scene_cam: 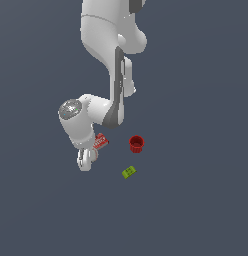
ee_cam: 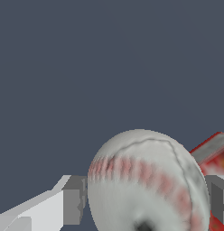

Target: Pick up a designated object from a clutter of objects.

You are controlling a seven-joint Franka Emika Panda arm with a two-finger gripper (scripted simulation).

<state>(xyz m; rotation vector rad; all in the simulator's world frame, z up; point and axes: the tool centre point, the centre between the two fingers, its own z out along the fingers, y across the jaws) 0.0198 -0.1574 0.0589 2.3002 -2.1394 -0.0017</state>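
Although the red flat box (scene_cam: 100, 141) carries white lettering, you cannot read it at this size in either view. The ball (ee_cam: 147, 182) is off-white with a slightly mottled grey surface, and a band of faint red stitch marks curves across it like a baseball seam; a raised pale line arcs over its upper part. In the wrist view you see it sitting right between the two grey fingers (ee_cam: 73, 200), one at each side and each against or just beside its surface, so the hand (ee_cam: 147, 203) is closed around the ball, though true contact is hard to confirm. In the exterior view the ball is partly hidden by the white hand; the hand (scene_cam: 86, 159) is low over the dark bench, just beside the box.

Count one of each: one ball, one red flat box, one red cup (scene_cam: 136, 143) and one lime-green block (scene_cam: 128, 172). The cup stands upright, open end up, near the box toward the exterior view's right. The block lies apart from both, nearer the exterior view's bottom edge.
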